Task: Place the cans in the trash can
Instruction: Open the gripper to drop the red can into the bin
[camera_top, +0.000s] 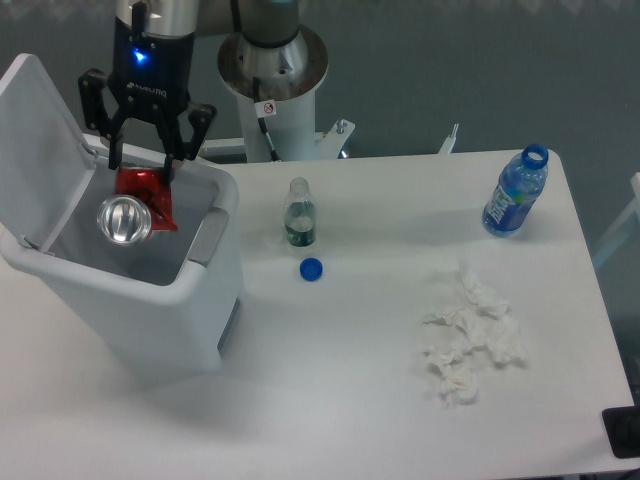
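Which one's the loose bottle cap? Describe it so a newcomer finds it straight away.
Start at the white trash can standing open on the table's left side, then look right to the small clear bottle standing upright beside it. The cap lies flat on the table just in front of that bottle. It is a small blue disc, the only loose blue piece; the other blue thing is the tall bottle far right.
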